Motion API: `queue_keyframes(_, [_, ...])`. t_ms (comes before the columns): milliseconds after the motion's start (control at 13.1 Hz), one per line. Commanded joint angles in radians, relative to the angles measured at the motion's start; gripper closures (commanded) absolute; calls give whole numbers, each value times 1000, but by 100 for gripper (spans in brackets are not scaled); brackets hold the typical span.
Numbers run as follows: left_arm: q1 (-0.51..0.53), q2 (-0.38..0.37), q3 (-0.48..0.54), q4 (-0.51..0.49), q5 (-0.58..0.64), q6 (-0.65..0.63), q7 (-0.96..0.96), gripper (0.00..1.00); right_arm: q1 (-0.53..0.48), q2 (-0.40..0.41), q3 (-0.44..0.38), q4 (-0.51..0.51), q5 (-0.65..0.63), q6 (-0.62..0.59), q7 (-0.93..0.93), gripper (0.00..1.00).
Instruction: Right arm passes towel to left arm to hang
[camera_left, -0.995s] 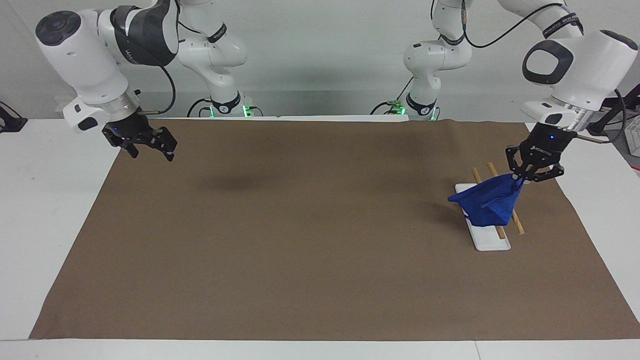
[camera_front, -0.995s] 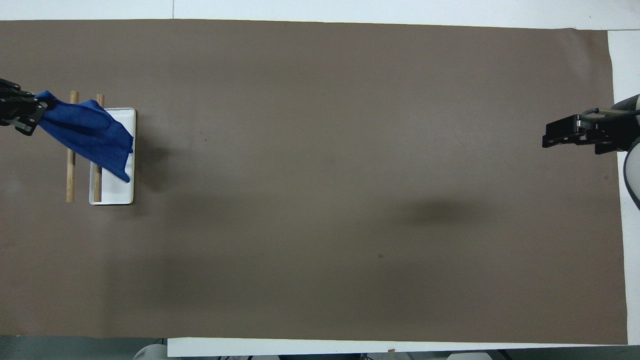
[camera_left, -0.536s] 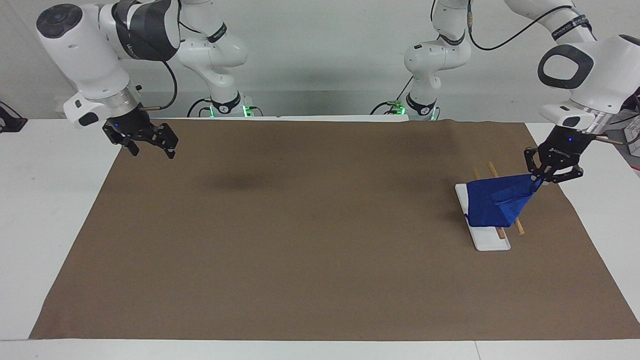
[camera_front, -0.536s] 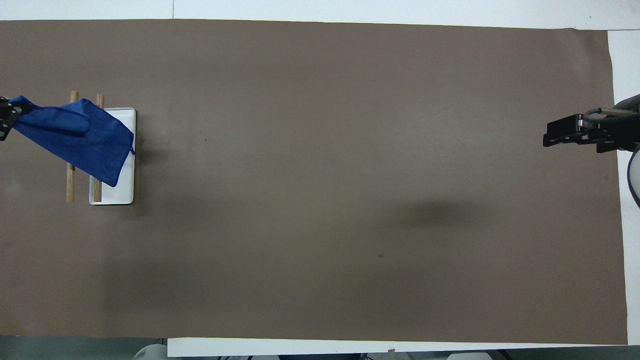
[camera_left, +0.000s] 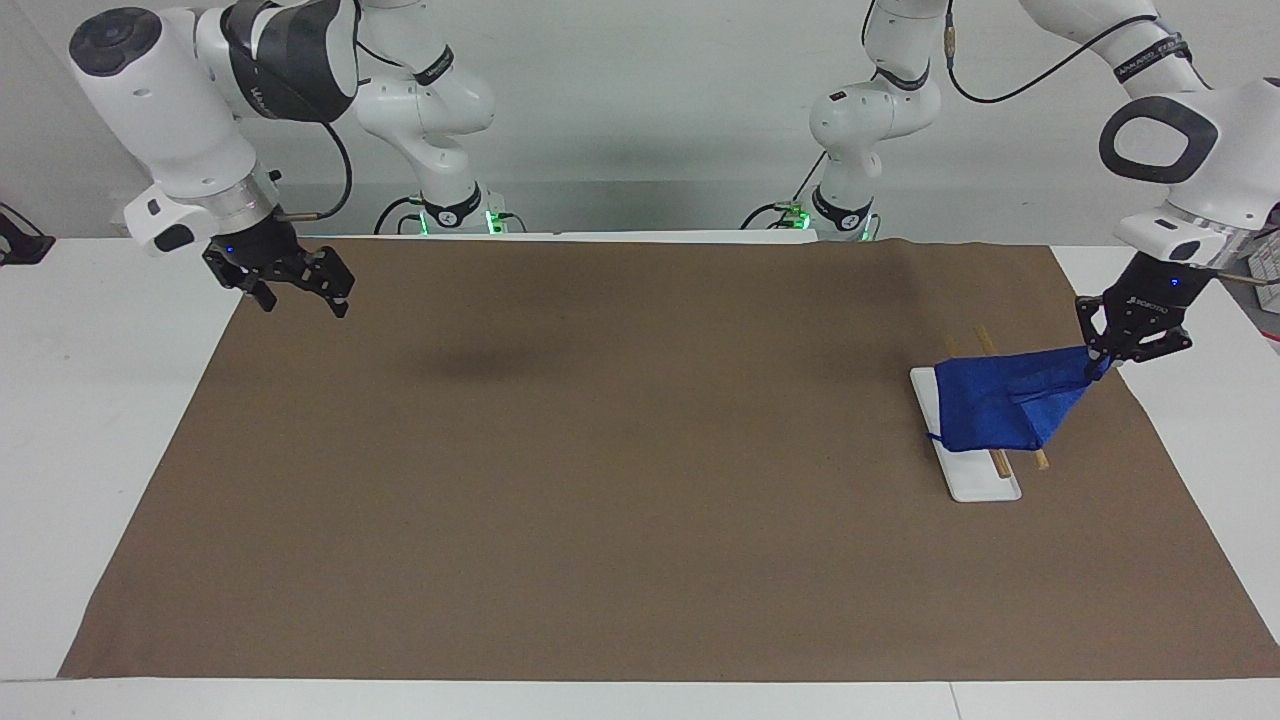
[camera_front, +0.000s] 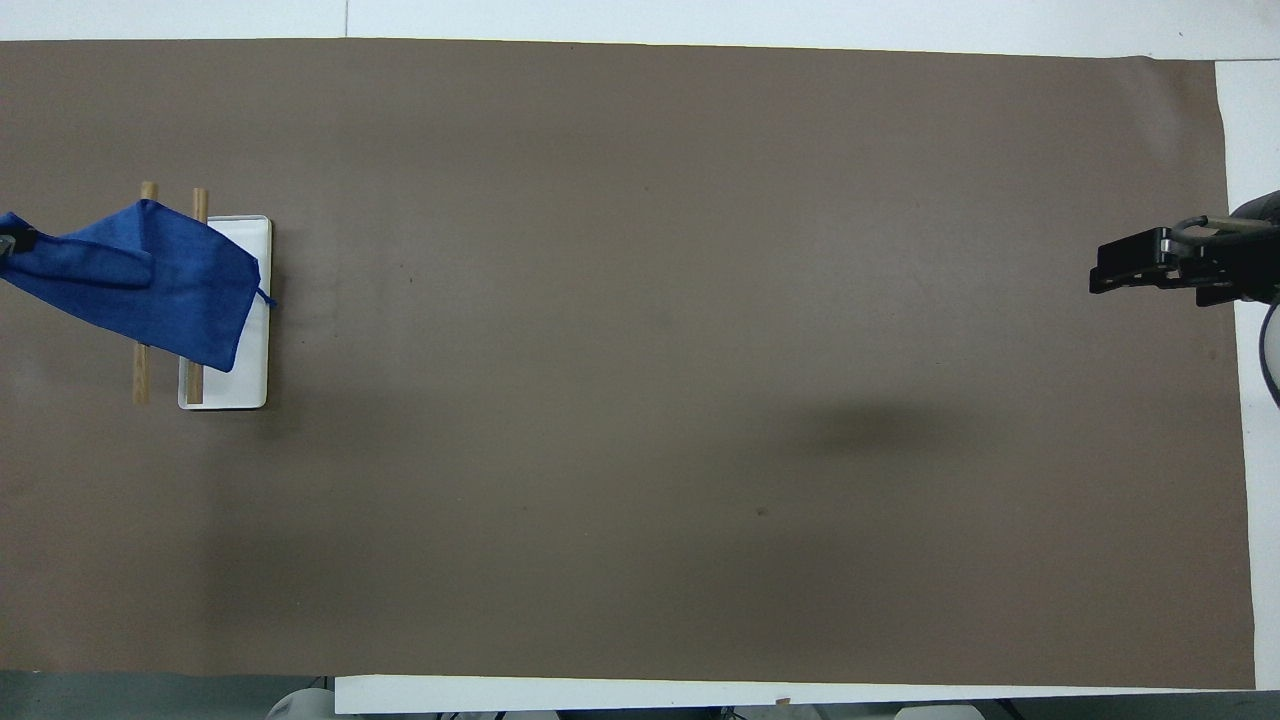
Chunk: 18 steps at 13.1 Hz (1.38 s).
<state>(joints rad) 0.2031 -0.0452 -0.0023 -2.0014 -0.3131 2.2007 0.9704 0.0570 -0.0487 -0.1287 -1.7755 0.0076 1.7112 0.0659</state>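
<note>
On the brown mat (camera_left: 600, 480), left claw (camera_left: 1105, 352) pinches the towel (camera_left: 1000, 405); right claw (camera_left: 295, 290) waits, fingers spread

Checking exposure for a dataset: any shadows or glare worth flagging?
Facing view: a soft dark shadow on the brown mat below the right gripper; no glare. Overhead view: the same shadow smudge shows, plus a fainter one beside the white tray.
</note>
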Motion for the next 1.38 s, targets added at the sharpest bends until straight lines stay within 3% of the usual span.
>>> queue_keyframes(0, [35,-7,-4,-34,-11,25,-19,99,-22,-8,9,-1,-14,-12,-21,0])
queue_keyframes(459, [61,10,-4,-34,-11,53,-61,97,-69,-10,41,-2,-12,-13,-23,0])
queue_keyframes(536, [62,11,-4,-36,-11,51,-62,92,-71,-10,41,-2,-12,-13,-23,0])
queue_keyframes(689, [62,10,-4,-36,-11,47,-67,56,-69,-10,41,-2,-12,-15,-23,0])
queue_keyframes(765, [62,10,-4,-40,-11,51,-88,7,-69,-10,43,-2,-12,-16,-23,0])
queue_keyframes(842, [62,8,-4,-42,-11,51,-122,0,-69,-10,41,-2,-12,-16,-23,0])
queue_keyframes(1148, [64,8,-2,-42,-11,39,-159,0,-69,-10,41,-4,-12,-16,-23,0])
queue_keyframes(1301, [61,7,-1,-37,-1,-13,-324,0,-68,-10,41,-2,-12,-15,-23,0])
